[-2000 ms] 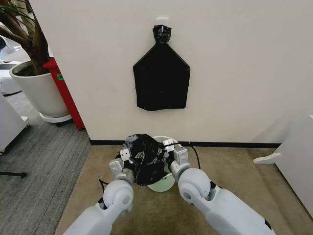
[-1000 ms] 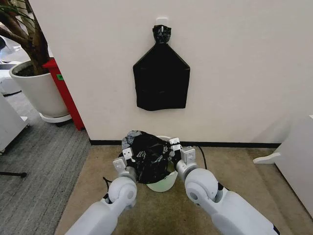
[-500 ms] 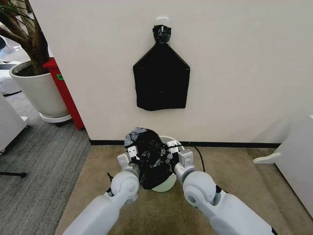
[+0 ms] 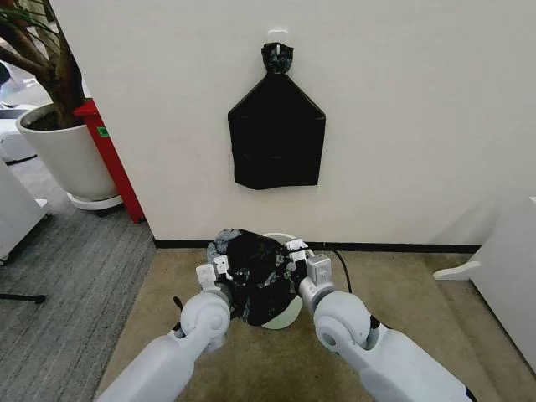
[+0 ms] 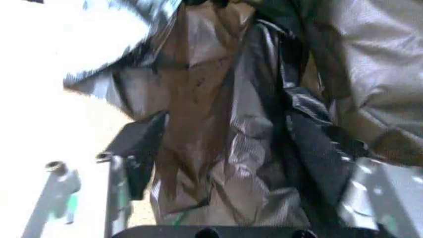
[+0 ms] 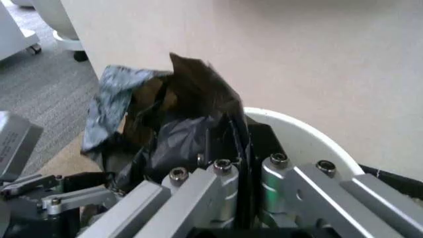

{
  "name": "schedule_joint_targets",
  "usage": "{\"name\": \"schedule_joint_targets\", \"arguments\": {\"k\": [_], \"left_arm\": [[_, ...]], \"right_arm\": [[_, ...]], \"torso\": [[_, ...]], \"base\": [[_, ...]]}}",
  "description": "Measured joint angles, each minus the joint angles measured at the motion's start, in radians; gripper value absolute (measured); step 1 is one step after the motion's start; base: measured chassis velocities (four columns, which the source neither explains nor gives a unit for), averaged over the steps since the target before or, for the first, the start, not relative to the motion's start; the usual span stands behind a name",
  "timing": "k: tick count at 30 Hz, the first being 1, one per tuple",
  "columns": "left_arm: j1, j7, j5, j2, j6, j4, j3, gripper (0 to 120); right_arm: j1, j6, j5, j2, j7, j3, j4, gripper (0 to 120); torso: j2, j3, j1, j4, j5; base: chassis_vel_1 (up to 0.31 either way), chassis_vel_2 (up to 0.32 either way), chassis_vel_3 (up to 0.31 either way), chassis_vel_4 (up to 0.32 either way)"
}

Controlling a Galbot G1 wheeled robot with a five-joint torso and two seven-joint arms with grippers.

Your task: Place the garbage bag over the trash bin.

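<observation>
The garbage bag (image 4: pixel 254 275) is a thin, glossy black film, crumpled into a loose billowing mass with grey highlights along its creases, and where light passes through it in the left wrist view (image 5: pixel 225 144) it looks brownish and translucent. It sits low in front of the robot, near the foot of the white wall (image 4: pixel 402 126), bunched over the near and left part of the trash bin (image 4: pixel 283 311). The bin is round and cream-white, with a smooth rolled rim that shows beside the bag in the right wrist view (image 6: pixel 310 144); its inside is largely hidden by the plastic. The left gripper (image 4: pixel 216 272) is at the bag's left side and the right gripper (image 4: pixel 300 261) at its right side, the right one with its fingers closed down on a fold of the film, the left one with its fingers opening, the bag between them above the bin. Higher on the wall hangs a flat black bundle (image 4: pixel 276 134) with a knotted top. Far to the left stands a large white plant pot (image 4: pixel 63 155) beside a red panel (image 4: pixel 109 155).
</observation>
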Motion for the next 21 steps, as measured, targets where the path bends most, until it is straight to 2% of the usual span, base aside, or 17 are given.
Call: {"name": "schedule_joint_targets", "arguments": {"k": [3,5,8,13,18,20,21], "left_arm": [[-0.029,-0.02,-0.027,-0.014,0.046,0.0,0.007,90],[-0.057,-0.048,-0.06,-0.032,0.101,0.007,0.013,95],[-0.076,-0.057,-0.078,-0.041,0.119,0.016,0.015,97],[-0.099,-0.101,-0.165,-0.051,0.177,0.029,0.014,93],[-0.097,-0.126,-0.188,-0.048,0.22,0.042,-0.001,90],[-0.089,-0.134,-0.191,-0.048,0.231,0.052,-0.012,82],[-0.089,-0.134,-0.191,-0.048,0.231,0.052,-0.012,82]], "right_arm": [[-0.009,0.001,-0.001,0.001,0.0,-0.001,0.004,0],[-0.019,0.004,-0.006,0.002,0.0,-0.001,0.007,0],[-0.029,0.007,-0.01,0.004,-0.002,0.0,0.009,0],[-0.039,0.014,-0.016,0.006,-0.006,0.009,0.009,0],[-0.04,0.017,-0.016,0.007,-0.007,0.01,0.009,0],[-0.04,0.018,-0.016,0.008,-0.008,0.01,0.009,0],[-0.04,0.018,-0.016,0.008,-0.008,0.01,0.009,0]], "torso": [[0.0,0.0,0.0,0.0,0.0],[0.0,0.0,0.0,-0.0003,-0.0001],[0.0,0.0,0.0,-0.0003,0.0001],[0.0,0.0,0.0,-0.0003,0.0001],[0.0,0.0,0.0,-0.0001,0.0001],[0.0,0.0,0.0,0.0,0.0],[0.0,0.0,0.0,0.0,0.0]], "base": [[0.0,0.0,0.0,0.0],[0.0,0.0,0.0,0.0],[0.0,0.0,0.0,0.0],[0.0,0.0,0.0,0.0],[0.0,0.0,0.0,0.0],[0.0,0.0,0.0,0.0],[0.0,0.0,0.0,0.0]]}}
